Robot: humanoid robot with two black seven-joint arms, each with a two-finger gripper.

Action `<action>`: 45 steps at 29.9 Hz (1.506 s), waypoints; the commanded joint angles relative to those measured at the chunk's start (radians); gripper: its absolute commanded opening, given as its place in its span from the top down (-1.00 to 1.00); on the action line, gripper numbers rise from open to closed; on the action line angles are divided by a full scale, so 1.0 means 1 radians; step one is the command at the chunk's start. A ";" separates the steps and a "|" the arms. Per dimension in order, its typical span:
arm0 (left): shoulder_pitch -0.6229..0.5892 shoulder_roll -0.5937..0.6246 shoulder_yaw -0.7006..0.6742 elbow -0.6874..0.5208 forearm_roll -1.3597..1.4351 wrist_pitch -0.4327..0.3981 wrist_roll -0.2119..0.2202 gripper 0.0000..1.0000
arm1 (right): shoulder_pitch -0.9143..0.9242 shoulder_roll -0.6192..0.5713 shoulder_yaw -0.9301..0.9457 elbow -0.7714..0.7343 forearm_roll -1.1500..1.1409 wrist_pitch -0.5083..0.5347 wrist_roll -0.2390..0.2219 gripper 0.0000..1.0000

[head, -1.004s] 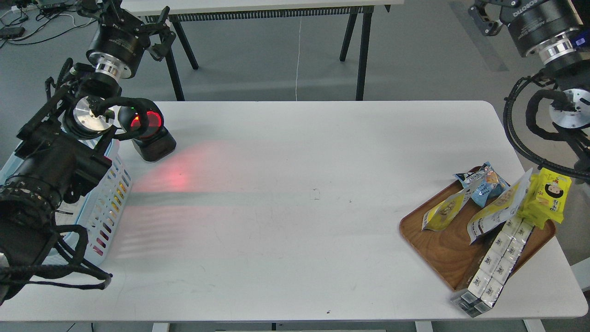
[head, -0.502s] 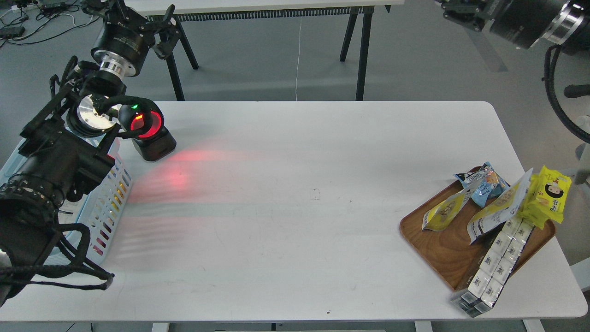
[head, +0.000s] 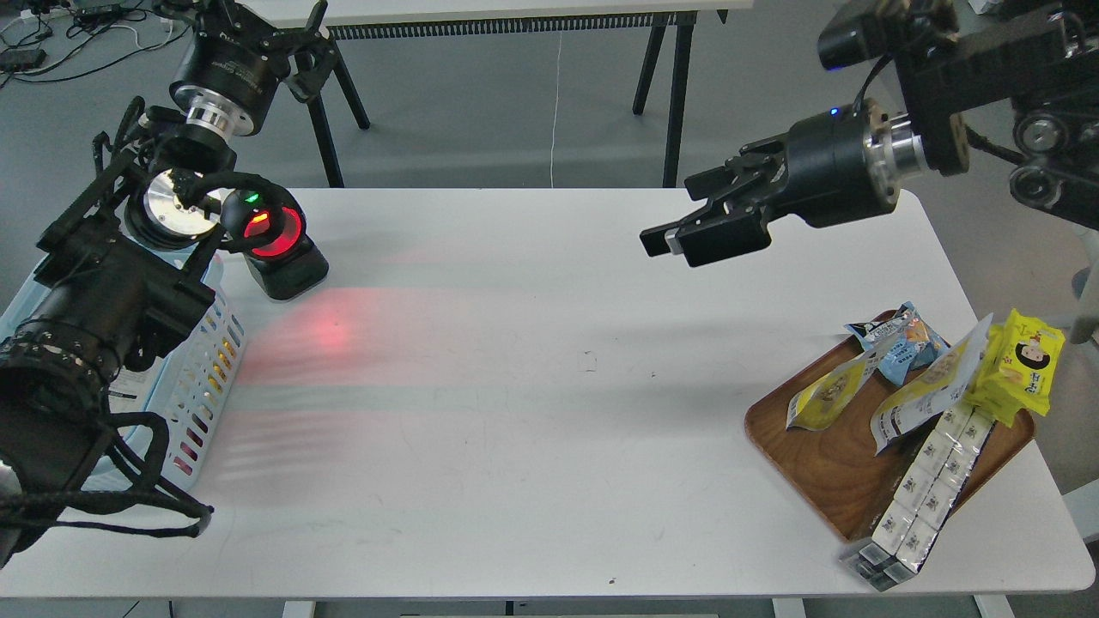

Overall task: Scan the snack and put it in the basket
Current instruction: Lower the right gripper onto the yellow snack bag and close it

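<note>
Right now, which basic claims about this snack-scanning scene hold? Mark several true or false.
1. The snack lies on the wooden tray. True.
2. The right gripper holds the snack. False: it hangs empty above the table, away from the tray.
3. The basket sits at the table's left edge, partly behind the left arm. True.
4. The scanner stands beside the tray. False: it stands near the basket, glowing red.
5. The left gripper carries a pack. False: nothing is between its jaws.
</note>
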 commanded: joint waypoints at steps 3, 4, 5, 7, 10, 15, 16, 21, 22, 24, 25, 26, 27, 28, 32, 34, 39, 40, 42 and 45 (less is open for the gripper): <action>-0.003 0.001 0.001 -0.003 0.000 0.000 0.003 -1.00 | 0.010 -0.001 -0.056 0.101 -0.210 -0.003 0.000 -0.96; -0.003 0.001 0.001 -0.003 0.000 0.000 0.003 -1.00 | 0.015 -0.003 -0.082 0.127 -0.253 -0.003 0.000 -0.96; -0.003 0.001 0.001 -0.003 0.000 0.000 0.003 -1.00 | 0.018 -0.004 -0.101 0.144 -0.281 -0.003 0.000 -0.95; -0.003 0.001 0.001 -0.003 0.000 0.000 0.003 -1.00 | 0.036 -0.009 -0.136 0.168 -0.318 -0.005 0.000 -0.93; -0.001 0.002 0.001 -0.003 0.000 0.000 0.001 -1.00 | 0.043 -0.027 -0.172 0.198 -0.353 -0.008 0.000 -0.91; -0.001 0.007 0.001 -0.003 0.000 0.000 0.000 -1.00 | 0.044 -0.087 -0.221 0.241 -0.560 -0.054 0.000 -0.88; -0.001 0.008 0.001 -0.003 0.000 0.000 0.000 -1.00 | 0.044 -0.092 -0.230 0.242 -0.601 -0.064 0.000 -0.88; -0.001 0.011 0.001 -0.003 0.000 0.000 -0.002 -1.00 | 0.044 -0.145 -0.265 0.239 -0.679 -0.081 0.000 -0.88; -0.001 0.013 0.001 -0.003 0.000 0.000 -0.002 -1.00 | 0.044 -0.156 -0.280 0.239 -0.679 -0.081 0.000 -0.88; -0.001 0.013 0.001 -0.003 0.002 0.000 -0.003 -1.00 | 0.044 -0.165 -0.307 0.238 -0.679 -0.081 0.000 -0.87; -0.001 0.013 0.001 -0.001 0.002 0.000 -0.003 -1.00 | 0.043 -0.167 -0.314 0.236 -0.679 -0.083 0.000 -0.87; -0.001 0.013 0.001 -0.001 0.002 0.000 -0.003 -1.00 | 0.039 -0.170 -0.320 0.235 -0.679 -0.083 0.000 -0.87; -0.001 0.012 0.001 -0.003 0.002 0.000 -0.003 -1.00 | 0.030 -0.175 -0.324 0.233 -0.679 -0.083 0.000 -0.86; -0.001 0.011 0.001 -0.003 0.002 0.000 -0.003 -1.00 | 0.027 -0.179 -0.327 0.228 -0.679 -0.083 0.000 -0.84; 0.000 0.004 0.001 -0.003 0.002 0.000 -0.003 -1.00 | -0.020 -0.182 -0.325 0.178 -0.679 -0.080 0.000 -0.71; 0.002 0.002 0.003 -0.003 0.003 0.000 -0.003 -1.00 | -0.037 -0.179 -0.322 0.129 -0.679 -0.081 0.000 -0.68; -0.001 0.004 0.001 -0.001 0.003 0.000 -0.003 -1.00 | -0.059 -0.175 -0.316 0.061 -0.679 -0.081 0.000 -0.48; -0.001 0.005 0.001 -0.001 0.003 0.000 -0.005 -1.00 | -0.065 -0.176 -0.314 0.054 -0.679 -0.081 0.000 -0.47; 0.000 0.007 0.003 -0.003 0.003 0.000 -0.003 -1.00 | -0.082 -0.175 -0.313 0.035 -0.679 -0.081 0.000 -0.38; 0.002 0.007 0.003 -0.003 0.003 0.000 -0.003 -1.00 | -0.091 -0.170 -0.311 0.015 -0.679 -0.081 0.000 -0.19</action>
